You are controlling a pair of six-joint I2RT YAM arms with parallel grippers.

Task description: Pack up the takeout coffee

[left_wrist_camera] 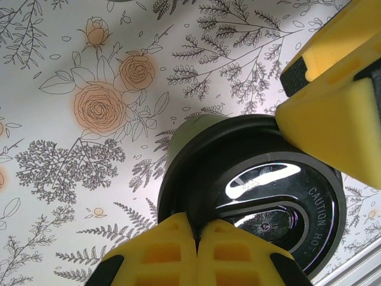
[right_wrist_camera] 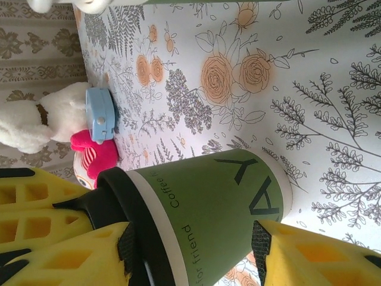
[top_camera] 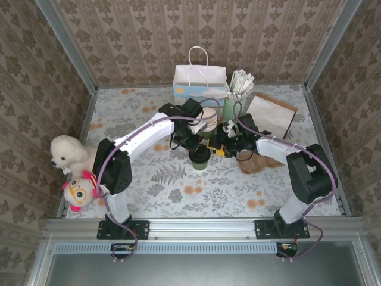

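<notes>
The takeout coffee (top_camera: 199, 159) is a dark-green paper cup with a black lid, standing mid-table. My left gripper (top_camera: 194, 140) comes down on it from above. In the left wrist view its yellow fingers (left_wrist_camera: 197, 226) are shut, tips against the rim of the lid (left_wrist_camera: 268, 190). My right gripper (top_camera: 219, 148) reaches the cup from the right. Its jaws (right_wrist_camera: 193, 244) stand apart along the cup's side (right_wrist_camera: 208, 196), one pad by the lid, the other by the base. I cannot tell whether they press it. Its fingers (left_wrist_camera: 327, 119) overlap the lid's far edge.
A pale-blue gift bag (top_camera: 199, 83), a stack of lidless cups (top_camera: 209, 116), a holder of white sticks (top_camera: 239, 89) and a brown paper bag (top_camera: 272, 114) stand behind. A brown cup tray (top_camera: 257, 162) lies right of the cup. Plush toys (top_camera: 68, 156) sit at the left edge.
</notes>
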